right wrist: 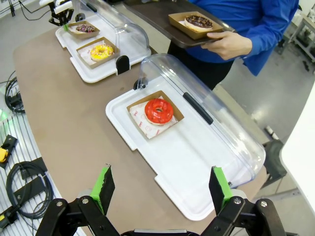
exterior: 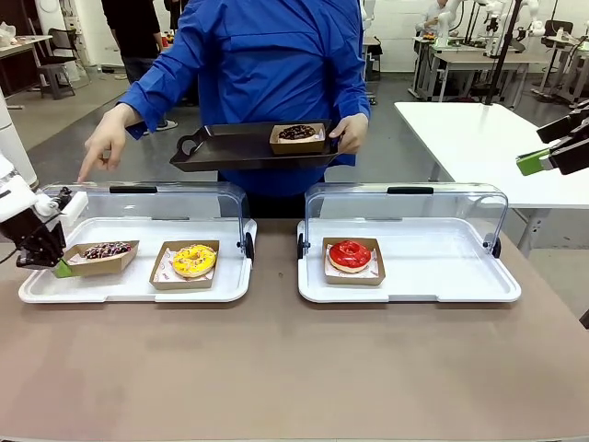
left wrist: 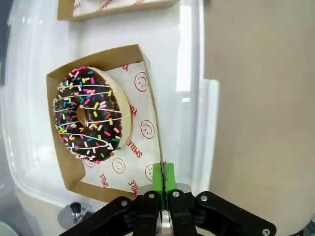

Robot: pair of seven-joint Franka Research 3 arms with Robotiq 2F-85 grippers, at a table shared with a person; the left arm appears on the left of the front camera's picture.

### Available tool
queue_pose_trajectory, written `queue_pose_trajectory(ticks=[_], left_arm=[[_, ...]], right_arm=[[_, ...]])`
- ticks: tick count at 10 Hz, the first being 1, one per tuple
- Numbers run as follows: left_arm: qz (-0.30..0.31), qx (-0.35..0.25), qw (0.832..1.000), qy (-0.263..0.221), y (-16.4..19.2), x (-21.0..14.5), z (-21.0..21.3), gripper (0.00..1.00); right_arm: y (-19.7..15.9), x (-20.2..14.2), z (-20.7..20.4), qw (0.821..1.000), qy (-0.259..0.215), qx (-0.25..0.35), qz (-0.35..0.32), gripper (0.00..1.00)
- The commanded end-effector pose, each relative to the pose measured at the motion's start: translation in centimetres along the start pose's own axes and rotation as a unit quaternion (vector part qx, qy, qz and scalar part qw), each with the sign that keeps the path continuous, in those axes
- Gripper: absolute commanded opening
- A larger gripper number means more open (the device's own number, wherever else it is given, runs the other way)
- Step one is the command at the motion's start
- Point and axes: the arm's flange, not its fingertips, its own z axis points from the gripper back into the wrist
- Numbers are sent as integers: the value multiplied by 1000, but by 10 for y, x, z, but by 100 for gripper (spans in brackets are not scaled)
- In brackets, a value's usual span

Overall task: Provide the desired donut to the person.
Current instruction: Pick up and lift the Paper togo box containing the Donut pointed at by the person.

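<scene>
I see my left gripper (left wrist: 163, 172) and right gripper (right wrist: 162, 186) as black linkages with green pads (right wrist: 103, 181) and silver screws (right wrist: 56, 203); my left arm (exterior: 13, 197) is white. The person (exterior: 267, 92) wears a bright blue long-sleeved jacket (exterior: 285, 46).

A white side table (exterior: 469, 147) stands right; black cables (right wrist: 27, 167) coil.

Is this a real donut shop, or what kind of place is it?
Probably a robot lab set up like a donut counter. The robot's left gripper pinches a donut box on a white tray with a clear lid, and work tables and cables lie nearby.
</scene>
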Motion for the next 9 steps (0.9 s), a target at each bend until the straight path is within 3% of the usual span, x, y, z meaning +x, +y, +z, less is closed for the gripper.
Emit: queue_pose_trajectory(ticks=[1,2,5,9], left_arm=[[-14,-18,1000,-4,-41,-6,37,0],[-17,-26,999,-4,-65,-8,55,0],[-31,24,999,2,-145,-5,117,0],[-92,166,982,20,-215,11,208,0]], right_arm=[[0,-1,-1,1000,5,-4,-7,100],[0,-1,-1,1000,5,-4,-7,100],[0,-1,-1,1000,5,-4,-7,100],[0,-1,-1,1000,5,-4,-7,100]])
